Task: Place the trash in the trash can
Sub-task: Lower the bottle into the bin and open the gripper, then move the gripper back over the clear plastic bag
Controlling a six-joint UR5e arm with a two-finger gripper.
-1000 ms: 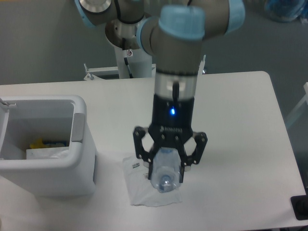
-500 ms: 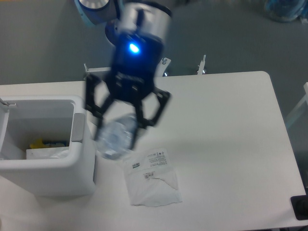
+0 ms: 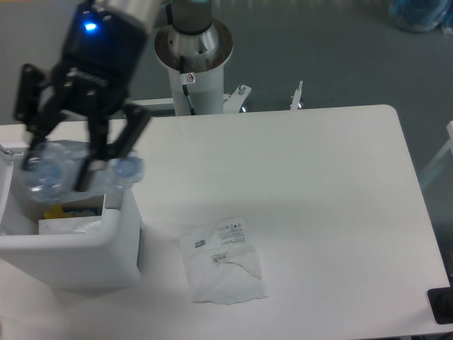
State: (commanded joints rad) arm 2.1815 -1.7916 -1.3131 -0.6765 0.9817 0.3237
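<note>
My gripper point(image 3: 60, 170) is shut on the clear plastic bottle point(image 3: 67, 168) and holds it lying sideways above the open top of the white trash can point(image 3: 78, 255) at the left. The bottle is blurred, and its label does not show clearly. The flat whitish plastic bag point(image 3: 223, 261) with black-printed stickers lies on the table to the right of the trash can, apart from it.
The trash can holds some white and yellow items point(image 3: 67, 216). The arm's white base post point(image 3: 195, 67) stands behind the table's back edge. A dark object point(image 3: 442, 304) sits at the table's front right corner.
The gripper carried the already held bottle left and up, from above the bag to above the trash can. The bag stayed on the table.
</note>
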